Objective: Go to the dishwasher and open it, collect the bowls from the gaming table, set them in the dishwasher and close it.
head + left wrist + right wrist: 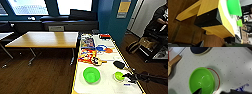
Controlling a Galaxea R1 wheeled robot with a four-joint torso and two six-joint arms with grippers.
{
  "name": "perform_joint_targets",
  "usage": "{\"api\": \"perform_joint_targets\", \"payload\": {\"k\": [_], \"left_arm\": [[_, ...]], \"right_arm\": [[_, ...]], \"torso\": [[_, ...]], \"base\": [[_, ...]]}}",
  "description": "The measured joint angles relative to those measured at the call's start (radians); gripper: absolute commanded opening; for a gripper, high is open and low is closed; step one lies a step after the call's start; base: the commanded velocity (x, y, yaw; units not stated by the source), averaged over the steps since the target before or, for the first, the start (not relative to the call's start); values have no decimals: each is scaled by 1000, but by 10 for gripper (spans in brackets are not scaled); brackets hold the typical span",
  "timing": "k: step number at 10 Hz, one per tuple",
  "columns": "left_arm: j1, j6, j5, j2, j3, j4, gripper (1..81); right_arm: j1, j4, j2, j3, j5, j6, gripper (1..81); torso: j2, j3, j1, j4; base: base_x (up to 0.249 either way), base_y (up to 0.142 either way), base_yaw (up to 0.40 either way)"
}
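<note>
The gaming table (107,86) is long and white-topped with a yellow edge, and it runs away from me at centre right. The larger lime-green bowl (91,75) stands near its front end. The smaller bowl (119,76) sits to its right. My right gripper (129,77) reaches in from the right, right beside that small bowl. In the right wrist view it (216,92) is open, one dark fingertip (198,91) over the small bowl's (201,80) hollow and the other beyond its rim. My left gripper (213,45) hangs low beside the table's wooden end (218,30). The dishwasher is out of view.
Paddles (119,65), toys and coloured papers (87,53) cover the table's far half. A plain wooden-topped table (45,39) stands to the left over brown floor. A person (160,17) and bags (133,46) are at the right beyond the table.
</note>
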Motion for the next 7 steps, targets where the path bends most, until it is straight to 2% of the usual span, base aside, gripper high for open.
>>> {"api": "perform_joint_targets", "payload": {"k": [3, 7], "left_arm": [[0, 0, 3, 0, -4, 0, 811], [0, 0, 4, 5, -9, 0, 811]], "right_arm": [[-24, 18, -3, 1, 6, 0, 811], [6, 19, -5, 3, 7, 0, 811]], "torso": [[0, 0, 0, 0], [0, 0, 0, 0]], "base": [[0, 0, 0], [0, 0, 0]]}}
